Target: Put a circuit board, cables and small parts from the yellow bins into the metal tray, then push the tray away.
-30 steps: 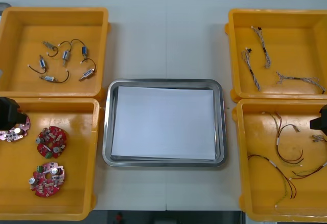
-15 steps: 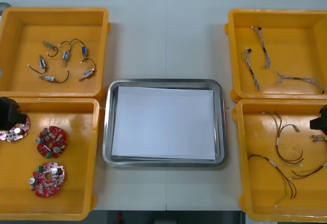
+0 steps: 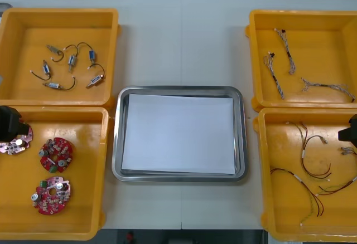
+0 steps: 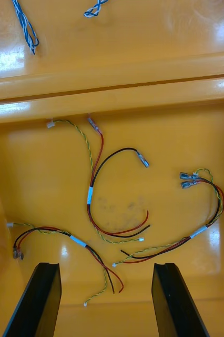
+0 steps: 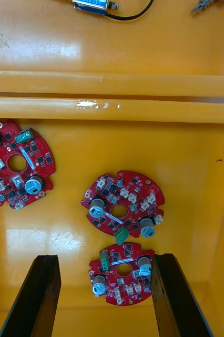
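The metal tray [image 3: 178, 89], white inside, lies mid-table with nothing on it. Three round red circuit boards [image 3: 56, 154] rest in the near left yellow bin [image 3: 83, 138]. My left gripper [image 3: 10, 122] hovers at that bin's outer edge; in its wrist view the left gripper [image 5: 104, 258] is open, with one board [image 5: 123, 274] between the fingers and another [image 5: 123, 202] just beyond. Over the near right bin [image 3: 279, 210] hangs my right gripper [image 3: 350, 130]. Seen from its wrist, the right gripper [image 4: 105, 266] is open above red and yellow cables [image 4: 93, 197].
Small metal parts [image 3: 71, 61] on black leads sit in the far left bin [image 3: 22, 32]. Twisted blue and white cables [image 3: 287, 52] lie in the far right bin [image 3: 323, 43]. Bare table runs beyond the tray between the far bins.
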Controlling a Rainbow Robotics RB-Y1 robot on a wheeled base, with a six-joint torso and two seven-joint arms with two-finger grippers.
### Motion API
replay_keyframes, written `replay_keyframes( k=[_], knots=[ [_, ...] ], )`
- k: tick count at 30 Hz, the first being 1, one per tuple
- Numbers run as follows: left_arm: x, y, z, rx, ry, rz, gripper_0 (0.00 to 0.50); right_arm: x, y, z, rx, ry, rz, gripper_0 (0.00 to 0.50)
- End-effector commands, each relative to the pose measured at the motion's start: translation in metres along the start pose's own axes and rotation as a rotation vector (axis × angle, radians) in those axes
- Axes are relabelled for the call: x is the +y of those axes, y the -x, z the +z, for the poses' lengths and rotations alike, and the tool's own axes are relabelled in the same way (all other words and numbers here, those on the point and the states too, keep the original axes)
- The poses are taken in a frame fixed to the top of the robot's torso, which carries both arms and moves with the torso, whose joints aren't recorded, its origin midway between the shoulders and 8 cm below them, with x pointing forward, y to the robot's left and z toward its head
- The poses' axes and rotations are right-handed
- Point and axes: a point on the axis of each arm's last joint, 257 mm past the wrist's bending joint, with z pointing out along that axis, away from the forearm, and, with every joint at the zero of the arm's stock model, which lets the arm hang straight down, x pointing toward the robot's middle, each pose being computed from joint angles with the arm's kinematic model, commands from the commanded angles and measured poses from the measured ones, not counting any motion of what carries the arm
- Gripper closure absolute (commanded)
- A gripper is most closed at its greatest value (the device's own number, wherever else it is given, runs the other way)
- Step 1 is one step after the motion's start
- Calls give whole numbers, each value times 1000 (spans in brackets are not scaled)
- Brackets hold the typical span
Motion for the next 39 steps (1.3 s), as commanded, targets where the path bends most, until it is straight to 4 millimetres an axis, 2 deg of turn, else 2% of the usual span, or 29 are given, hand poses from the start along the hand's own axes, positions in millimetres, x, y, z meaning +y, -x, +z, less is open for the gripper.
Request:
replay_keyframes(
  k=[1, 39],
  knots=[
    [10, 6, -13, -26, 34, 52, 0, -5, 2, -4, 0, -28, 9, 0],
    [10, 6, -13, -26, 34, 52, 0, -5, 2, -4, 0, -28, 9, 0]
  ],
)
